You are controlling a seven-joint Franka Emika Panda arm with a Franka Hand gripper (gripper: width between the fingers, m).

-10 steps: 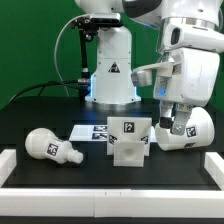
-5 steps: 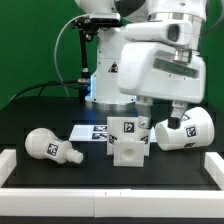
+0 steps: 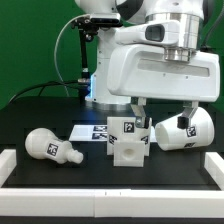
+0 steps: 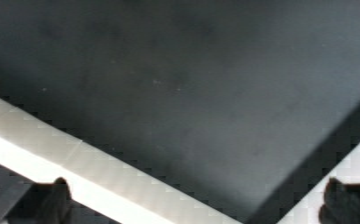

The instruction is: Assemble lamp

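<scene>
The lamp's three white parts lie apart on the black table. The square base stands in the middle. The bulb lies on its side at the exterior view's left. The shade lies on its side at the exterior view's right. My gripper hangs nearer the exterior camera than base and shade, open and empty, near the table's front right corner. In the wrist view my gripper shows only two dark fingertips far apart, with no lamp part in sight.
The marker board lies flat behind the base. The white robot pedestal stands at the back. A white rail borders the table's front and shows as a diagonal band in the wrist view.
The hand has turned nearly on the spot and now fills the upper scene. The gripper has hardly shifted; the lamp parts have not moved.
</scene>
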